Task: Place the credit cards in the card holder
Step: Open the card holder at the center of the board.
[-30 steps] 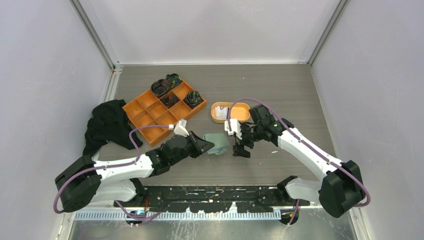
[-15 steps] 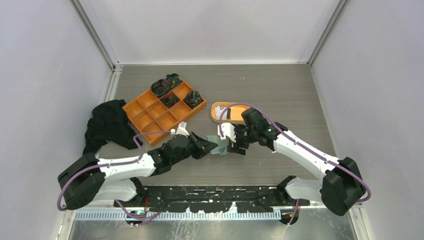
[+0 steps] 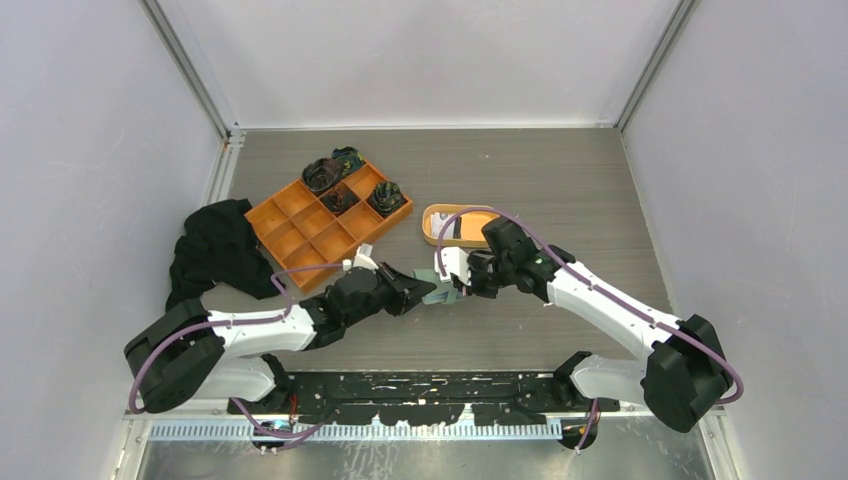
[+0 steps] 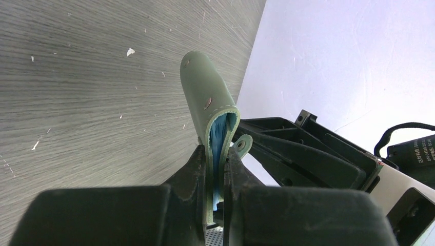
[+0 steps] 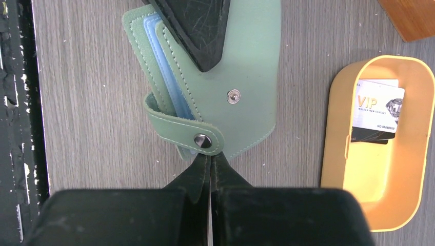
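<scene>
Holder (image 3: pixel 438 291) sits low centre in the top view, between both grippers.

- Far left: black cloth (image 3: pixel 213 250) heaped at the edge of the surface (image 3: pixel 570 170).
- Right of it: orange tray (image 3: pixel 296 218), with dark bundles (image 3: pixel 335 176) in its upper compartments.
- Left gripper (image 3: pixel 424 293): clamped narrow on the holder's left edge.
- Left wrist view: the holder (image 4: pixel 207 100) stands on edge between the fingers, fold at top. Blue pockets (image 4: pixel 218 136) show in the gap. The tab (image 4: pixel 242 144) sticks out to the right.
- Right wrist view: the holder (image 5: pixel 246 77) is folded, upper centre, with blue pocket edges fanned at its left. The tab (image 5: pixel 179 130) lies across the lower edge, snap undone.
- Right gripper (image 5: pixel 210 156): fingers pressed together with no gap, tips touching the tab's end. Cannot tell whether they pinch it.
- Further right: dish (image 5: pixel 336 118) with cards (image 5: pixel 378 105) lying inside. The top one is pale and marked "VIP"; a dark one lies beneath.
- Top view: the dish (image 3: pixel 487 213) is just above the right gripper (image 3: pixel 458 287).
</scene>
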Controlling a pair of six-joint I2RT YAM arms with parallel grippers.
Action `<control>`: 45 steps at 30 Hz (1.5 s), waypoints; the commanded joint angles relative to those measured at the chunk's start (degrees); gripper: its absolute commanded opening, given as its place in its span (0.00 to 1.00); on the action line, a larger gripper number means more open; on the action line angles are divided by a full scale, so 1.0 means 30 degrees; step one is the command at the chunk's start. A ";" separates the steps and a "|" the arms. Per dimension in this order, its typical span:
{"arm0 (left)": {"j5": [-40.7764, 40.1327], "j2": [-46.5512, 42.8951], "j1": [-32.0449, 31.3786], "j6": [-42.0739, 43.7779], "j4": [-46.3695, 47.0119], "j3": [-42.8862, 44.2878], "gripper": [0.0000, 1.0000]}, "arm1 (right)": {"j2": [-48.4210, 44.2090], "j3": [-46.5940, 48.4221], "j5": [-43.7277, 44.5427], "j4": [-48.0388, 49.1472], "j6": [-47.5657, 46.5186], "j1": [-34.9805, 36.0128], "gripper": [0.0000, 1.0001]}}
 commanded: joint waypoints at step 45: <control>0.3256 -0.6931 0.1399 2.7408 0.3253 -0.4783 0.80 | 0.3850 0.4902 -0.1726 -0.5175 0.2465 -0.1989 0.01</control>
